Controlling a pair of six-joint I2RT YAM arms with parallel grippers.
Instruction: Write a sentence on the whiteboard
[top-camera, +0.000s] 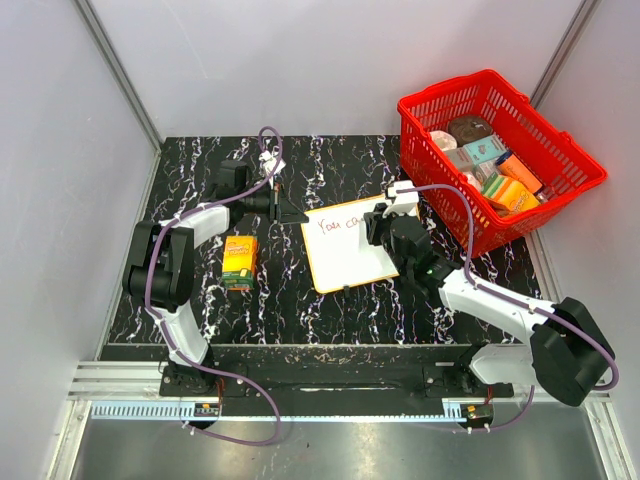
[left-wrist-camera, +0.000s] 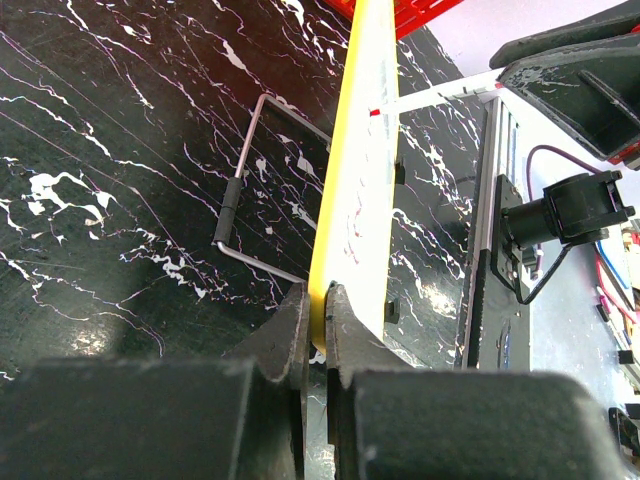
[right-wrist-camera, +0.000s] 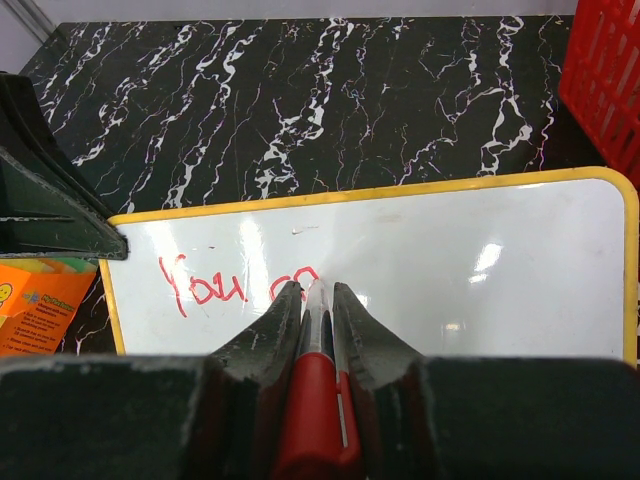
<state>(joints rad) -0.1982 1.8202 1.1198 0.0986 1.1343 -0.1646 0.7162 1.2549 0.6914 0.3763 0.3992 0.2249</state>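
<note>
Whiteboard (top-camera: 350, 250) is standing tilted up mid table (top-camera: 300, 310), near the red basket (top-camera: 575, 165). Left gripper (left-wrist-camera: 318, 298) is clamping its yellow rim. Right gripper (right-wrist-camera: 317, 292) is squeezing a red marker (right-wrist-camera: 312, 400), with the tip touching the board at the sentence (right-wrist-camera: 215, 285), "You c…". Likely risks: the marker twisting in the jaws and smearing letters, or the thin rim grip slipping so the board is sliding under stroke pressure.

The small white whiteboard (top-camera: 345, 255) with yellow rim stands tilted up in the middle of the black marbled desk (top-camera: 300, 310). Behind it to the right stands the red plastic basket (top-camera: 500, 232) (packets (top-camera: 500, 185) inside it); to its left, near, lies the orange carton (top-camera: 239, 262).
</note>
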